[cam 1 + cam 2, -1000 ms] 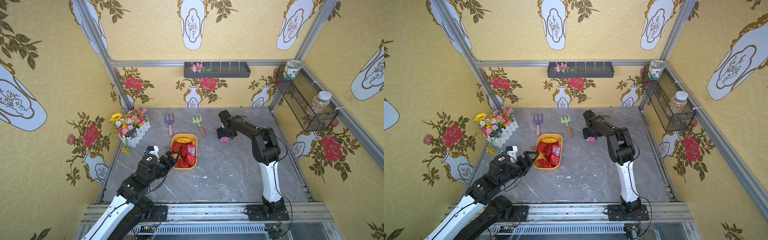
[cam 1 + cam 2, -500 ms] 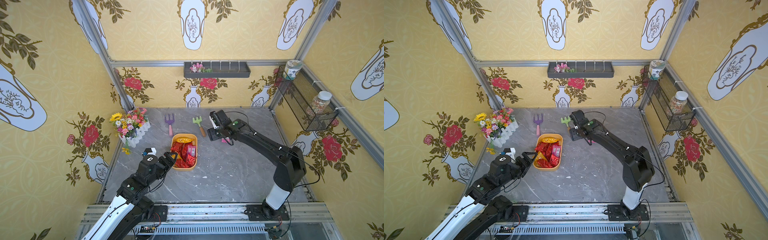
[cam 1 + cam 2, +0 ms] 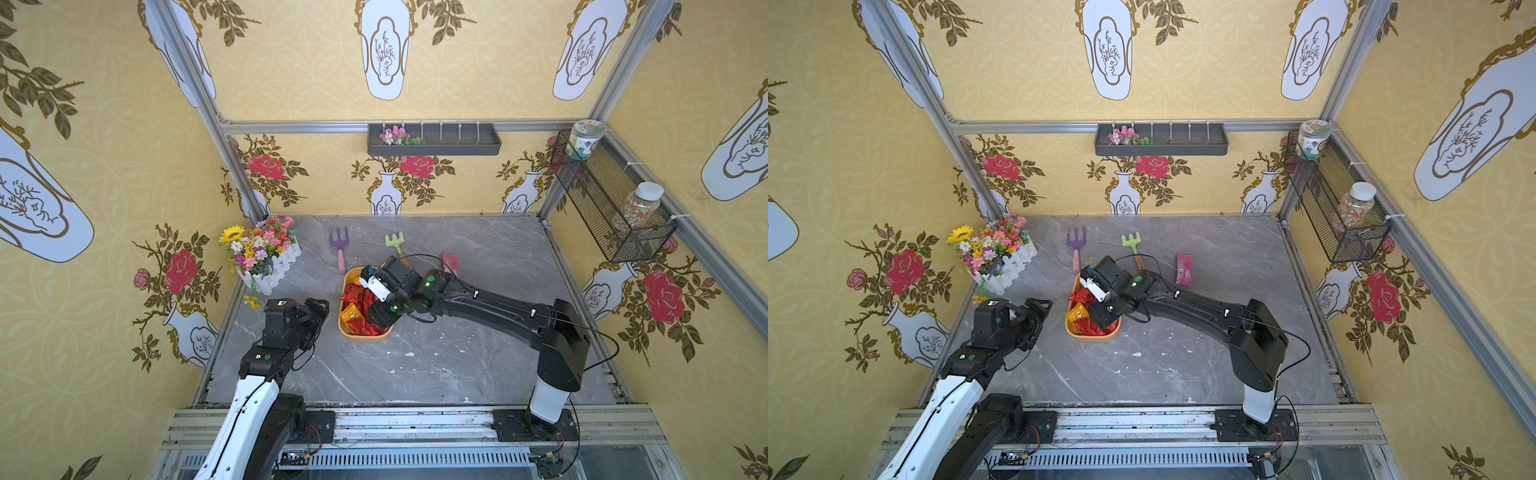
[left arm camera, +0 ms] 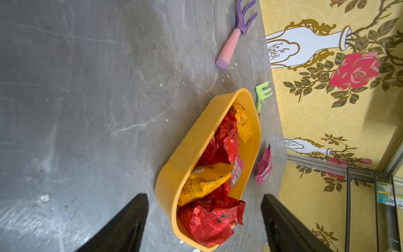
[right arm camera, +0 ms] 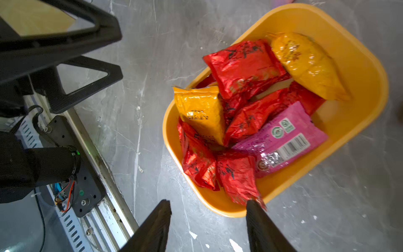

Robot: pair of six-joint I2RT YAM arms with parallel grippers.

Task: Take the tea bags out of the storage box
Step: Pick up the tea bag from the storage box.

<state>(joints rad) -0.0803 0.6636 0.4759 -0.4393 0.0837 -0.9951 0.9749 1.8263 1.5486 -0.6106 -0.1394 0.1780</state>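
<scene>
Your tea bags [image 5: 244,65] are crinkled glossy foil; around them, the storage box [image 5: 359,72] is smooth, slightly shiny plastic.

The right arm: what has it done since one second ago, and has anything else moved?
The right gripper left the pink tea bag lying on the table and swung across to the near end of the storage box, jaws apart, holding nothing. The left gripper moved left and down; the remaining tea bags, purple rake and green rake stayed put.

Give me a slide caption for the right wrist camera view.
Right gripper, jaws apart, poised above the yellow storage box of red, golden and pink tea bags.
</scene>
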